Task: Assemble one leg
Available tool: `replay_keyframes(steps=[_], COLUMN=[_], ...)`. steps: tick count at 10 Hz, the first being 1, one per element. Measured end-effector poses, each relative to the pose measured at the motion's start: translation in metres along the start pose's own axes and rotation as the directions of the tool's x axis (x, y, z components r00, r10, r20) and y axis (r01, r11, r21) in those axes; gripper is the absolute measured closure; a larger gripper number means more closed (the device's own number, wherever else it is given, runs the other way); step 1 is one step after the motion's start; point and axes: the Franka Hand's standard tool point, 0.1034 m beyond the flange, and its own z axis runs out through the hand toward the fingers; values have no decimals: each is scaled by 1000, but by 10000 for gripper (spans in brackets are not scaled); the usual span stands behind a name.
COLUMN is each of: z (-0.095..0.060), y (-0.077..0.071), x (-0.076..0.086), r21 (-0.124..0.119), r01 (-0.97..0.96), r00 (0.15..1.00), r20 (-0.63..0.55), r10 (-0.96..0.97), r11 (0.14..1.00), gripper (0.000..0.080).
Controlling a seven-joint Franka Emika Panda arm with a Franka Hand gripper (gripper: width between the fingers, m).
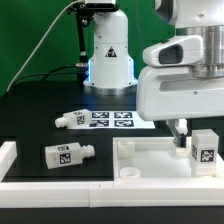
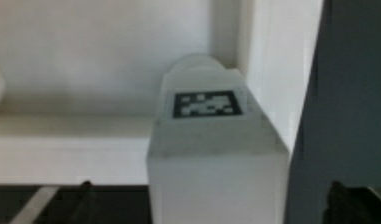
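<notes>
Over the tray-like panel [image 1: 150, 160], at the exterior view's right: leg [image 1: 203, 147] standing tag-outward near the panel's near right corner, gripper [image 1: 185, 131] hanging just above and beside it. Filling the wrist view, leg [image 2: 212, 140] sitting between the fingers, not yet pinched, the fingers still closing. Judging seating as under way, not confirmed. Lying loose on the black table [image 1: 40, 110]: two spare legs [image 1: 68, 153] [image 1: 72, 119], the farther one beside the marker board [image 1: 110, 120].
</notes>
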Motion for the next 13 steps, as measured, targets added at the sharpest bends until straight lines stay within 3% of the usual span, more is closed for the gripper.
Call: replay_keyframes(steps=[1, 2, 3, 6, 7, 9, 11, 13], z=[0, 0, 1, 1, 2, 2, 2, 2], y=[0, 0, 0, 2, 4, 7, 8, 11], x=[0, 0, 0, -1, -2, -4, -7, -10], r21=[0, 0, 2, -2, -8, -8, -19, -4], r01=[-15, -16, -64, -309, -452, -693, -902, -974], r00=[1000, 1000, 998, 951, 892, 721, 431, 224], r20=[0, 1, 1, 0, -15, -6, -2, 16], r10=[15, 16, 64, 309, 452, 693, 903, 974], r11=[1000, 1000, 998, 951, 892, 721, 431, 224], gripper=[412, 412, 515, 514, 514, 514, 514, 512])
